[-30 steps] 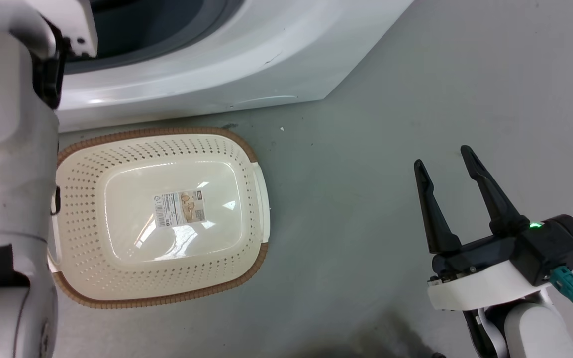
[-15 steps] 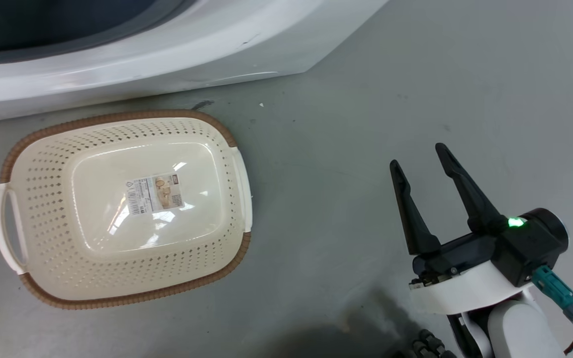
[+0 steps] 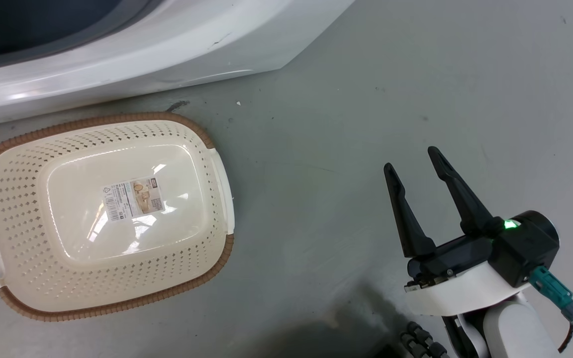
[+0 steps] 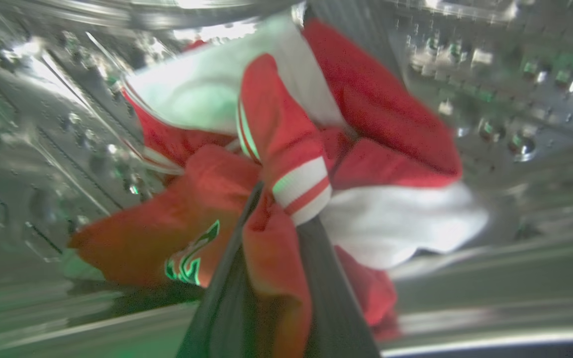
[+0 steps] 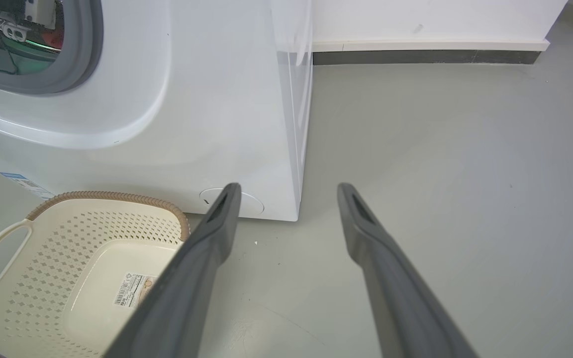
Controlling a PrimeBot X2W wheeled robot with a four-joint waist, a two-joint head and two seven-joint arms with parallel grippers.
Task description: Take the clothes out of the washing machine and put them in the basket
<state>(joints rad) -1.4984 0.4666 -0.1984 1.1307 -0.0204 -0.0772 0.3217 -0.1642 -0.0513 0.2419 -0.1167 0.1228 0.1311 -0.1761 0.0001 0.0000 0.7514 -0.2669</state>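
The left fingers (image 4: pixel 316 258) were closed on a fold of the red-and-white clothes (image 4: pixel 276 124), which lay bunched inside the steel drum (image 4: pixel 490 99) in a blurred view. The right fingers (image 3: pixel 458 194) stood spread wide, holding nothing, with that arm low over the grey floor (image 3: pixel 326 149). The basket (image 3: pixel 92 119) sat on the floor just before the washing machine (image 3: pixel 167 44), well apart from the right arm. Dark skirting (image 5: pixel 416 57) ran along the wall behind.
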